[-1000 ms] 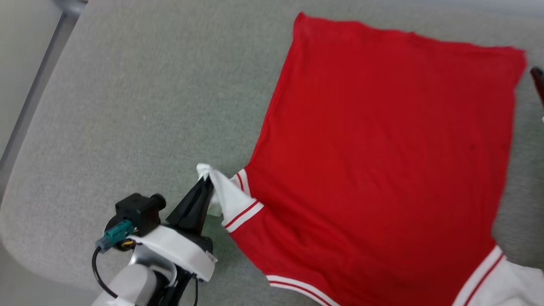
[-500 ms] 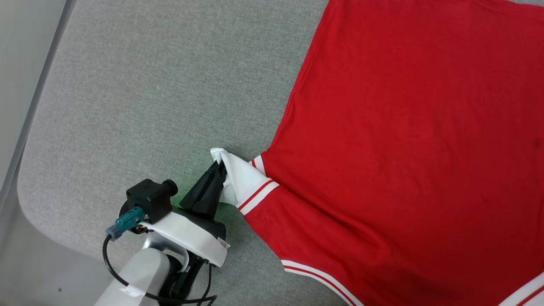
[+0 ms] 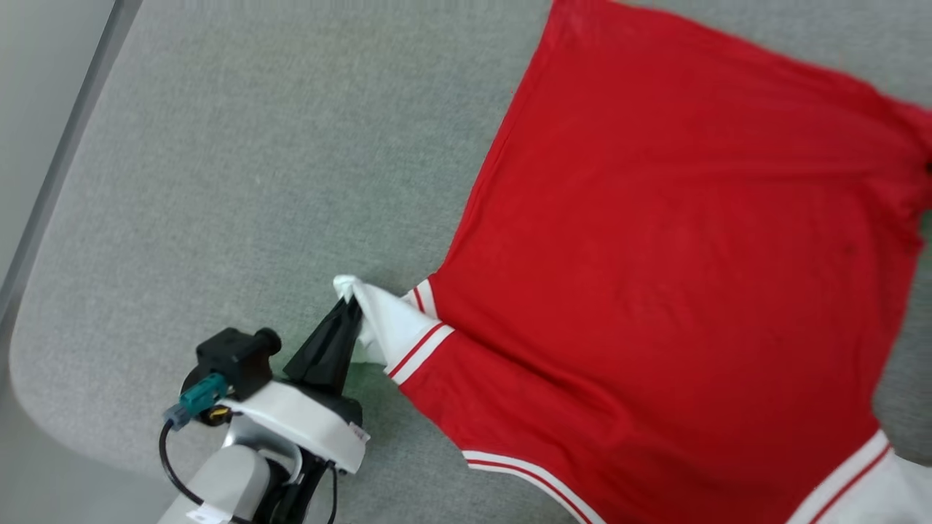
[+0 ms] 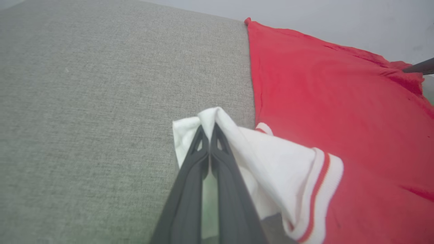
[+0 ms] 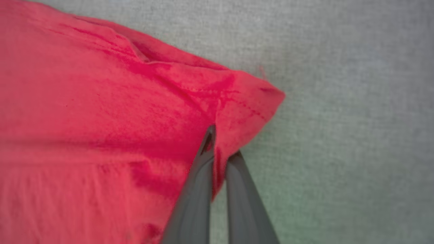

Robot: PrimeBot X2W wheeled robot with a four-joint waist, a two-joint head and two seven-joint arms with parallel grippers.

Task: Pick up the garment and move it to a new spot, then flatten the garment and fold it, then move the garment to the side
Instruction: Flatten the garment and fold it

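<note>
The garment (image 3: 655,276), a red T-shirt with white striped-trim sleeves, lies spread with its plain red side up on the grey table (image 3: 255,182). My left gripper (image 3: 348,306) is shut on the tip of the garment's white left sleeve (image 4: 271,159), seen close in the left wrist view with the gripper (image 4: 210,130) pinching the cloth. In the right wrist view my right gripper (image 5: 220,142) is shut on the garment's red hem corner (image 5: 244,101), one finger over the cloth and one under. A second white sleeve (image 3: 874,487) shows at the head view's lower right.
The table's rounded corner (image 3: 44,407) and left edge (image 3: 65,153) lie left of my left arm. A broad stretch of bare grey cloth surface (image 3: 218,145) lies left of the garment. Pale floor or wall runs beyond the edge.
The right gripper has shut on the garment's hem corner, which now bunches at the right. The left gripper keeps its hold on the sleeve. The head camera has shifted.
</note>
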